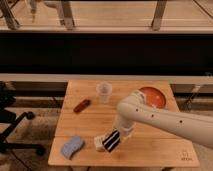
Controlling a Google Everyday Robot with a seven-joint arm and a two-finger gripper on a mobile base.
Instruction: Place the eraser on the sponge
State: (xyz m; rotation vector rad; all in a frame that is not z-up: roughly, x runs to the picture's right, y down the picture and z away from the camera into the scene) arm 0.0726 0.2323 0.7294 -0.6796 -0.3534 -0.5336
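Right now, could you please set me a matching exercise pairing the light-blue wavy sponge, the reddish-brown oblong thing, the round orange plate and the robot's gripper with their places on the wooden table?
Things:
1. light-blue wavy sponge
2. reddish-brown oblong thing
3. round orange plate
4. gripper

Places, as the picture shows them:
A. far right part of the wooden table
B. at the black, white-striped eraser, just right of the sponge
C. near left corner
D. left of the pale cup

Pairs: 1-C, 2-D, 3-A, 4-B.
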